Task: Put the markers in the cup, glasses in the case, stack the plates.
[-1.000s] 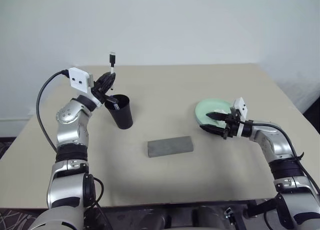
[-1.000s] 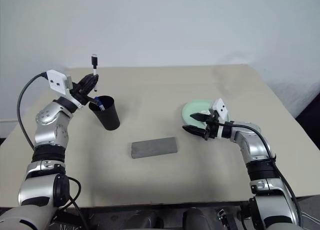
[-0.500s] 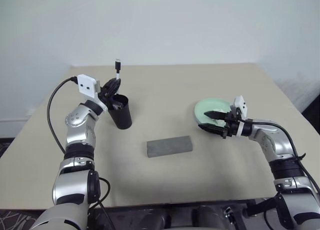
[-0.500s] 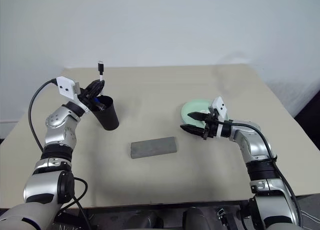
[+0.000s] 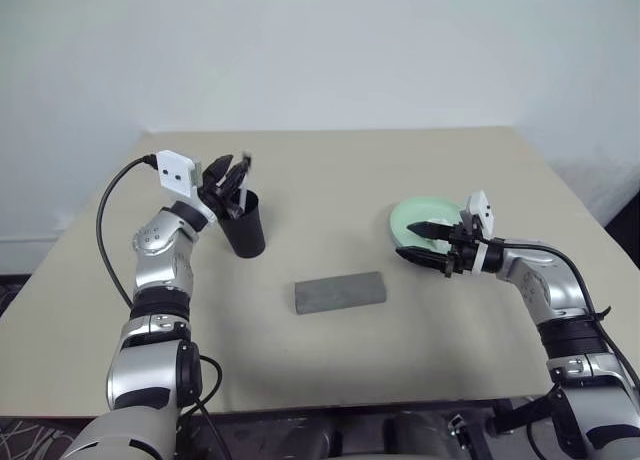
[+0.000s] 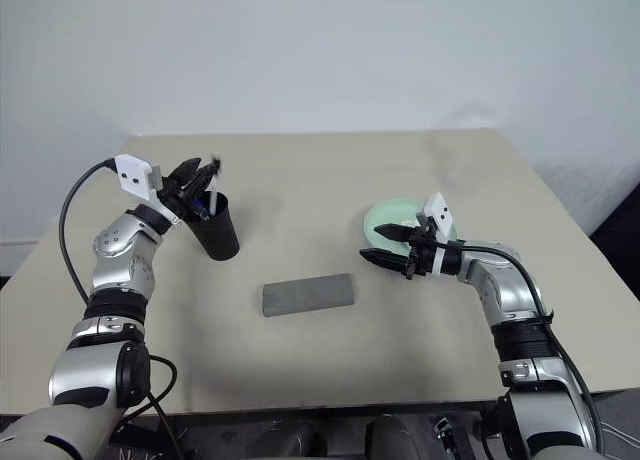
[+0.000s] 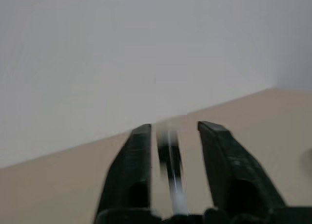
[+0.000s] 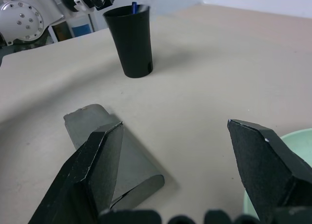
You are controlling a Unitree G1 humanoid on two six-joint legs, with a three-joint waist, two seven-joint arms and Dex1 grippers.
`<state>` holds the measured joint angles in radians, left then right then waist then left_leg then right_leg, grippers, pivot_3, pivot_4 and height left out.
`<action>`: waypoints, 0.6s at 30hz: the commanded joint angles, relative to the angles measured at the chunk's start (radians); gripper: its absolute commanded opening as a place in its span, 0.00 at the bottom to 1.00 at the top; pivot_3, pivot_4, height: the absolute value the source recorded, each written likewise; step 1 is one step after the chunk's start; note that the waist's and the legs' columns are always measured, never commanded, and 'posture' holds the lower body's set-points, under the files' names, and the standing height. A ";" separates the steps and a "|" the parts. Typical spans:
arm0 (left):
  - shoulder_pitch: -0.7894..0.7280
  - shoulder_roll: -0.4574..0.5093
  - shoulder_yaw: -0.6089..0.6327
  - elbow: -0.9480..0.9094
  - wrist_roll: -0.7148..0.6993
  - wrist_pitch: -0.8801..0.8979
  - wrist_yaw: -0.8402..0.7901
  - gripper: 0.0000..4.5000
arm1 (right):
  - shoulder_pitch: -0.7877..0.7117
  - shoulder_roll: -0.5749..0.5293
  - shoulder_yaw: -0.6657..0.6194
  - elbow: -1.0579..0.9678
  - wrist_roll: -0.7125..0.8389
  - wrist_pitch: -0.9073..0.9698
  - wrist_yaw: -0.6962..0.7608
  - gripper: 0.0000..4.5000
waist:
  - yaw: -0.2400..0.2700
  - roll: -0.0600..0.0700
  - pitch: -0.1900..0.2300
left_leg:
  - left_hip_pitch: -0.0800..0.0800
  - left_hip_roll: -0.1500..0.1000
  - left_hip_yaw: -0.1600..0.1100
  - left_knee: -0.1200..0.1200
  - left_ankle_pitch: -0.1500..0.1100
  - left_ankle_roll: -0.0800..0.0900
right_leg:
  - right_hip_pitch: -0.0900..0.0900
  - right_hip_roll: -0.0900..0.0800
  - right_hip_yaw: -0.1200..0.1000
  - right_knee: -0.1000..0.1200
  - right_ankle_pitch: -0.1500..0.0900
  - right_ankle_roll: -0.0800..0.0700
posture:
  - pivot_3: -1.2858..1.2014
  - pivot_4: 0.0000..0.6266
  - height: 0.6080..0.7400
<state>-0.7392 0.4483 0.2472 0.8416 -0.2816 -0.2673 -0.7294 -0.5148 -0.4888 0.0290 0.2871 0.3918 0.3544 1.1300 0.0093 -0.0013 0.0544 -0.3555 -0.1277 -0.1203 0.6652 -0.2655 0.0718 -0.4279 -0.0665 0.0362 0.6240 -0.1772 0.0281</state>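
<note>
1. Left eye view: left gripper (image 5: 228,174), jaws spread, sits above the cup (image 5: 243,223) at far left, black-capped marker (image 5: 240,176) upright between them, dropping in.
2. Right gripper (image 5: 428,241), spread and empty, reaches over the green plate (image 5: 412,217) at right.

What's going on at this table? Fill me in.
The left gripper is open right above the black cup, and the black-capped marker is dropping in beside the blue-capped marker already inside. The right gripper hovers open at the mint green plate. The grey glasses case lies closed mid-table.
</note>
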 commanded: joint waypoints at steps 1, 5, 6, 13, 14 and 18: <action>-0.021 0.006 -0.001 -0.015 0.006 -0.013 0.002 0.63 | -0.021 0.001 -0.021 -0.027 0.012 -0.015 -0.003 0.82 | 0.000 0.000 0.000 | 0.000 0.000 0.000 0.000 0.000 0.000 | 0.000 0.000 0.000 0.000 0.000 0.000 | 0.52 0.00 1.00; -0.019 0.005 -0.002 -0.019 0.006 -0.014 0.004 0.70 | -0.020 0.003 -0.021 -0.025 0.011 -0.018 -0.006 0.82 | 0.000 0.000 0.000 | 0.000 0.000 0.000 0.000 0.000 0.000 | 0.000 0.000 0.000 0.000 0.000 0.000 | 0.52 0.00 1.00; -0.018 0.005 -0.001 -0.021 0.006 -0.014 0.005 0.70 | -0.020 0.003 -0.021 -0.025 0.011 -0.018 -0.007 0.82 | 0.000 0.000 0.000 | 0.000 0.000 0.000 0.000 0.000 0.000 | 0.000 0.000 0.000 0.000 0.000 0.000 | 0.52 0.00 1.00; -0.011 0.014 0.041 -0.136 -0.083 0.090 -0.023 0.70 | -0.020 0.013 -0.019 -0.028 0.012 -0.017 -0.015 0.82 | 0.000 0.000 0.000 | 0.000 0.000 0.000 0.000 0.000 0.000 | 0.000 0.000 0.000 0.000 0.000 0.000 | 0.52 0.00 1.00; 0.004 0.022 0.046 -0.196 -0.116 0.138 -0.045 0.70 | -0.023 0.019 -0.018 -0.024 0.012 -0.017 -0.020 0.82 | 0.000 0.000 0.000 | 0.000 0.000 0.000 0.000 0.000 0.000 | 0.000 0.000 0.000 0.000 0.000 0.000 | 0.52 0.00 1.00; 0.110 0.069 0.028 -0.470 -0.217 0.336 -0.127 0.70 | -0.033 0.045 -0.012 -0.002 0.004 -0.026 -0.033 0.82 | -0.012 0.000 0.000 | 0.000 0.000 0.000 0.000 0.000 0.000 | -0.001 0.000 0.001 0.000 0.000 0.000 | 0.52 0.00 1.00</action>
<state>-0.6480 0.4931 0.2732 0.4958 -0.4428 -0.0042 -0.8194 -0.5204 -0.4474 0.0308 0.2931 0.3906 0.3469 1.1063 -0.0023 -0.0015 0.0543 -0.3558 -0.1277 -0.1199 0.6652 -0.2655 0.0715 -0.4286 -0.0664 0.0371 0.6243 -0.1770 0.0279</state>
